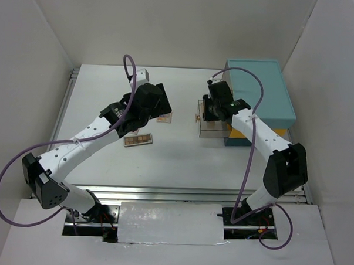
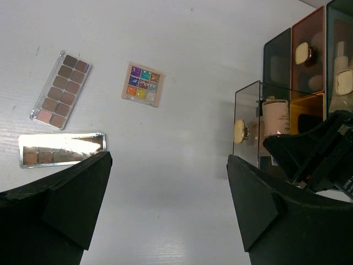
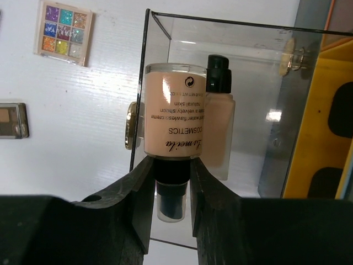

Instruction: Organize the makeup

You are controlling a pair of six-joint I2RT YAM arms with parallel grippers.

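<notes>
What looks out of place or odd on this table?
The foundation bottle in the right gripper is flipped: its black cap points down between the fingers and the label reads upside down, while the second bottle in the clear box lies on its side. The brown palette, silver palette and glitter palette lie at mismatched angles.

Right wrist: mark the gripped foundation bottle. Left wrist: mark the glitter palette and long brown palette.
foundation bottle [image 3: 175,110], right wrist view, labelled body
glitter palette [image 2: 143,84], left wrist view, centre pan
long brown palette [image 2: 60,89], left wrist view, middle pans
</notes>
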